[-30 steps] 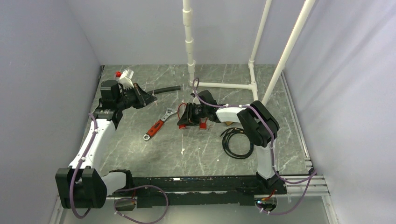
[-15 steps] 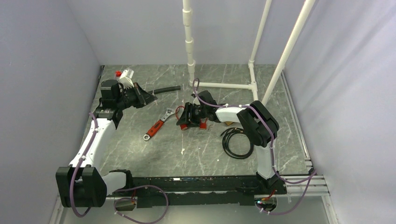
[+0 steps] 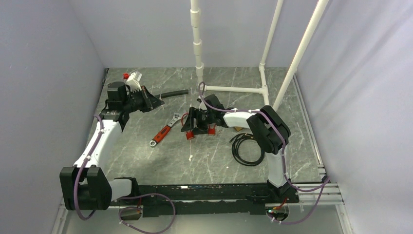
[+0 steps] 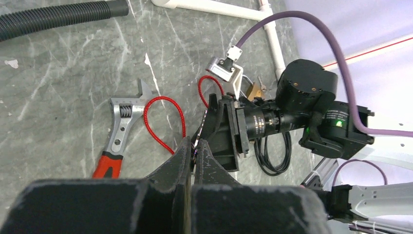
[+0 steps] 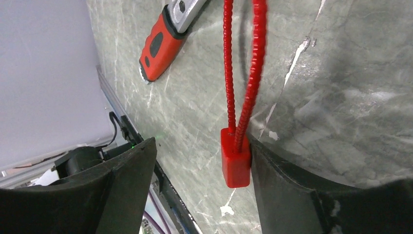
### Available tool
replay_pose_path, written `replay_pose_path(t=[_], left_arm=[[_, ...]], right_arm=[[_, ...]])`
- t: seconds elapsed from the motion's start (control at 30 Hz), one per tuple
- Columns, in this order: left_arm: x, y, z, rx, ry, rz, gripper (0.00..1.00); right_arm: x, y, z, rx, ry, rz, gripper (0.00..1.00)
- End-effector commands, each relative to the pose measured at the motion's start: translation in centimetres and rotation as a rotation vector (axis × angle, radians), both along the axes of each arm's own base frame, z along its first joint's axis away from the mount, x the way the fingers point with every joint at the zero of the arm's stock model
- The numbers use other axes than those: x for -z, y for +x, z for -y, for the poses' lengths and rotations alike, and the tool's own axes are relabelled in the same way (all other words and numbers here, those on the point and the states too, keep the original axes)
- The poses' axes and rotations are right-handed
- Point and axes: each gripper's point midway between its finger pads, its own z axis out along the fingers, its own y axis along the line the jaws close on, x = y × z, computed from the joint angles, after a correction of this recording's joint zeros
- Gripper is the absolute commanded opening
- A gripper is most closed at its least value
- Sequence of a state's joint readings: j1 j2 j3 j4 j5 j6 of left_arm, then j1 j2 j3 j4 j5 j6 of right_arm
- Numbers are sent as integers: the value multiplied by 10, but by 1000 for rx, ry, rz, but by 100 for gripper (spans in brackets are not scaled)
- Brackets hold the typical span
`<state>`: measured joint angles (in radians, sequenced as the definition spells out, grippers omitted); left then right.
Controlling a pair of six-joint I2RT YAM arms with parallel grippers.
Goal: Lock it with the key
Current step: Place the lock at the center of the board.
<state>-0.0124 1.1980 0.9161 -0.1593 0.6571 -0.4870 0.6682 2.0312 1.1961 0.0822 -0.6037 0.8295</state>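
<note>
Right gripper [image 5: 200, 153] stood with jaws apart, red cable lock [image 5: 235, 165] between them on the table [image 5: 316, 73]. Left gripper [image 4: 192, 153], toward the far-left corner, was closed.

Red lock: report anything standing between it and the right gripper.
Nothing visible does. The lock sits inside the open right gripper, its body touching one finger.

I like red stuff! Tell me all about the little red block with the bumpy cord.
The red block looks like plastic, small and boxy. Two ends of a ribbed red cord enter its top. It sits between the open fingers of the right gripper, close against one of them, over the grey marbled table.
</note>
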Motion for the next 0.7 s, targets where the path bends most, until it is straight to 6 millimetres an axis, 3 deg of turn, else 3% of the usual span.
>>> replay_pose_path(t=[0.0,0.17,0.33,0.67], left_arm=[[-7,11,-6,49,114,84,0],[24,12,-7,153,196,-1,0],[69,5,6,267,235,-155,0],[122,5,47,393,374,-255,0]], right_arm=[[-44,8,-6,-12,112,31,74],[-49,14,8,37,167,-16,76],[-52,13,8,31,185,-12,77],[-44,13,12,51,149,-38,77]])
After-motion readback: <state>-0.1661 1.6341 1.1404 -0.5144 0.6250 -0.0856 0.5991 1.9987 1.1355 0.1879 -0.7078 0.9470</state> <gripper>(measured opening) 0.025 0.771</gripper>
